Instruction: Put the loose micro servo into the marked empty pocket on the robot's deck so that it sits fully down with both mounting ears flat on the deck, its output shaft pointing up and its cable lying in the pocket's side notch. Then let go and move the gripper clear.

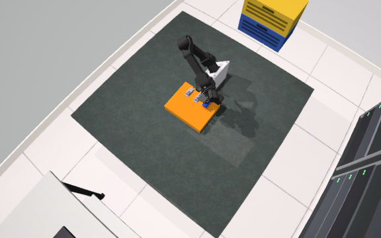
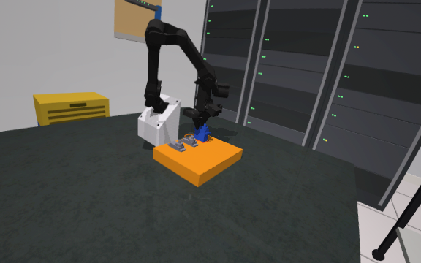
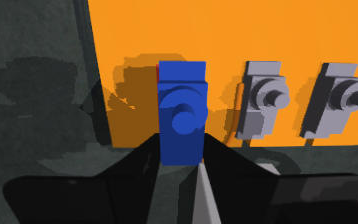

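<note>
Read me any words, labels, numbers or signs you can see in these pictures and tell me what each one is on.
No readable text in any view.
Yellow and blue crates: dark bars only, no letters.
Server racks: small green and amber lights, no labels.
Wall board: no writing to be made out.
Blue micro servo, grey servos, orange deck: unmarked.

The top view looks steeply down from far off onto the dark green matted tabletop (image 1: 144,149). The exterior view stands low and nearer, facing the server racks (image 2: 305,73). The wrist view looks closely down past the pincer (image 3: 180,150). All three share the flat orange rectangular deck (image 1: 185,112) (image 2: 210,161) (image 3: 230,30).
</note>
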Robot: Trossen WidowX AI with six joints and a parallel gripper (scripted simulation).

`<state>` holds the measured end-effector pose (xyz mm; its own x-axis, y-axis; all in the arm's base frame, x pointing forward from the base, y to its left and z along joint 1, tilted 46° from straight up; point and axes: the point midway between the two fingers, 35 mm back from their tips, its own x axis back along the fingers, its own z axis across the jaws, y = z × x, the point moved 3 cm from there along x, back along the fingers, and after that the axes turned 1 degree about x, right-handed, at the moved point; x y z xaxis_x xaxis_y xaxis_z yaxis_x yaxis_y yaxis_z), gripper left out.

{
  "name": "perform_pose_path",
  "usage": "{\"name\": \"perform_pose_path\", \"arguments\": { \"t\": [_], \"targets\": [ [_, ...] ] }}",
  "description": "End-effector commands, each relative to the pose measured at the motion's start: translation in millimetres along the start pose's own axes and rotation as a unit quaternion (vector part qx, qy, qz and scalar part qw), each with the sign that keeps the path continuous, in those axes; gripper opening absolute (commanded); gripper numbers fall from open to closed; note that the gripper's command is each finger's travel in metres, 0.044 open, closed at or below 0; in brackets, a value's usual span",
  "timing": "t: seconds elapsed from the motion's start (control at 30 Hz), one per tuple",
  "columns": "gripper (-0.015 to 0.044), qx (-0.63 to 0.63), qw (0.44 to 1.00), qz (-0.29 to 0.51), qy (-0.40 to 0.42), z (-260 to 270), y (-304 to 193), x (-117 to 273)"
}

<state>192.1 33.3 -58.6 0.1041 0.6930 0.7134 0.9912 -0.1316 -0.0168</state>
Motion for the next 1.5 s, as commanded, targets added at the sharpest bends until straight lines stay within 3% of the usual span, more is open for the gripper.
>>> {"name": "perform_pose_path", "arguments": {
  "t": [0.0,1.47],
  "targets": [
    [0.0,0.003,1.0,-0.002,-0.003,-1,0,-4],
    [0.0,0.002,1.0,-0.002,-0.004,-1,0,-38]
  ]
}}
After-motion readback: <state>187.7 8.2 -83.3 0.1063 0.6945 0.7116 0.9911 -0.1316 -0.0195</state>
